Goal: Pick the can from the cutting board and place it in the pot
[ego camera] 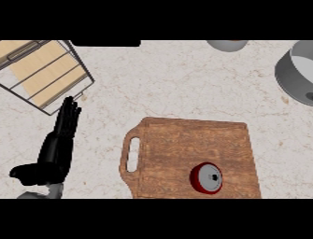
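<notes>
We see the red cylindrical can with a silver lid (206, 178) standing on the brown wooden cutting board (186, 140), toward its near-right corner. Left of the board, our black left hand (57, 149) rests, fingers straight, holding nothing. Beyond the board's far-right corner sits the grey metal pot (283, 74); beyond its far-left corner, a wire rack with wooden slats (38, 70).

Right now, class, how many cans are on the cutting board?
1. The red can stands on the cutting board, in its lower right part. The board's bottom edge is out of view, so another could be hidden.
</notes>
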You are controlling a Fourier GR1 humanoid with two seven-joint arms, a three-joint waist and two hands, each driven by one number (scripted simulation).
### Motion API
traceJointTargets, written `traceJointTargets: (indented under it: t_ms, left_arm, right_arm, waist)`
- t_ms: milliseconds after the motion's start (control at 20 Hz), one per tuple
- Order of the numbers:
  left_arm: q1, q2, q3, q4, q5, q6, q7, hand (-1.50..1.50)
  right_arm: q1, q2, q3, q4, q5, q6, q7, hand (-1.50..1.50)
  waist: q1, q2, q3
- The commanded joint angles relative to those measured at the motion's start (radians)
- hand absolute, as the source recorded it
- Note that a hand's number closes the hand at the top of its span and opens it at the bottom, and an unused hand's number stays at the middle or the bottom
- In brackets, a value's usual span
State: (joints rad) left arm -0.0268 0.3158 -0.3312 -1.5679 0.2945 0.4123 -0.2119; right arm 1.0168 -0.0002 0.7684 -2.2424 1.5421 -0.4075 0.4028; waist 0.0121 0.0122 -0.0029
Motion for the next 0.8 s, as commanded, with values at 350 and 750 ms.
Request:
traceJointTargets:
  t_ms: [350, 750]
  left_arm:
    - [-0.001, -0.028, 0.053, 0.006, -0.024, -0.034, 0.019, 0.0]
    - [-0.014, -0.069, 0.082, 0.038, -0.063, -0.07, 0.032, 0.0]
  right_arm:
    - [-0.482, -0.001, -0.012, 0.207, -0.036, 0.168, 0.369, -1.5]
    - [-0.645, -0.019, -0.043, 0.315, -0.11, 0.157, 0.474, -1.5]
  waist:
    - [-0.012, -0.012, 0.003]
    - [-0.014, -0.012, 0.003]
